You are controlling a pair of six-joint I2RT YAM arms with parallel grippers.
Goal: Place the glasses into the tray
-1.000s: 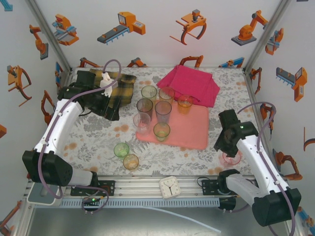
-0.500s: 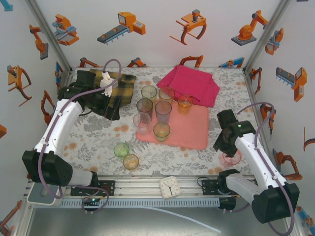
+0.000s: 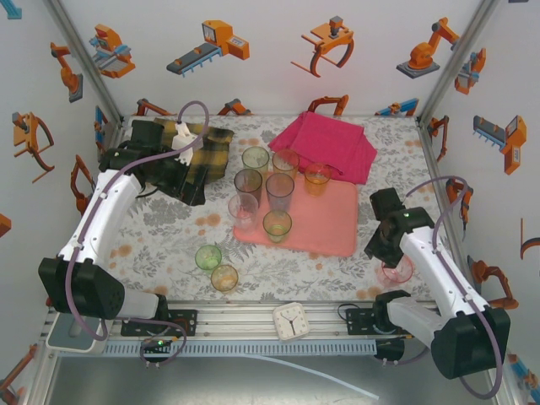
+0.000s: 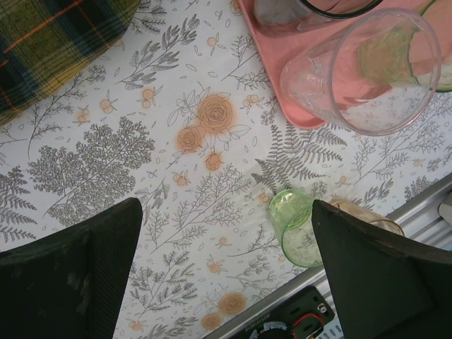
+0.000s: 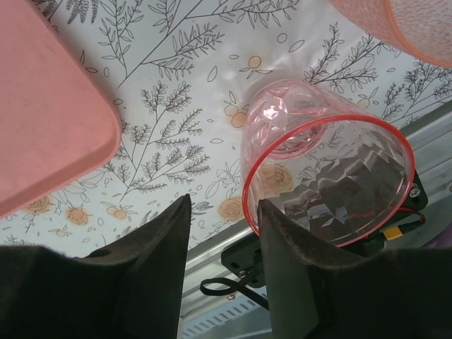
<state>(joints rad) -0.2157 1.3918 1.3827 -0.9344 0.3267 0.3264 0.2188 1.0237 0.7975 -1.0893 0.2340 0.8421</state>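
So the only thing that's moved in the last second is the right arm: it has crept a touch toward the tray [image 3: 325,224] and its fingers have drawn in a bit, while the left arm hasn't budged. The pink glass [image 3: 396,271] is in the same spot on the counter [image 3: 160,236], at the near right, off the tray and apart from it. I'd read that as the pickup being in progress, with nothing lifted yet. From the top camera you can't see the right fingertips, because the wrist hangs over the glass. The right wrist view helps here: the right claw [image 5: 222,205] is part-way spread, and the red rim of the pink glass sits right against one finger [image 5: 289,268] with the other clear of it. So as far as I can tell it's not pinching yet. That view also catches a corner of the tray across a strip of floral cloth. The left claw [image 4: 226,205] is spread wide over bare counter, holding nothing. Its camera shows a green glass [image 4: 296,226] just ahead and a clear glass [image 4: 360,74] at the tray's corner. Up top, the green glass and an amber glass [image 3: 224,277] are both off the tray too, so there's plenty left to do.
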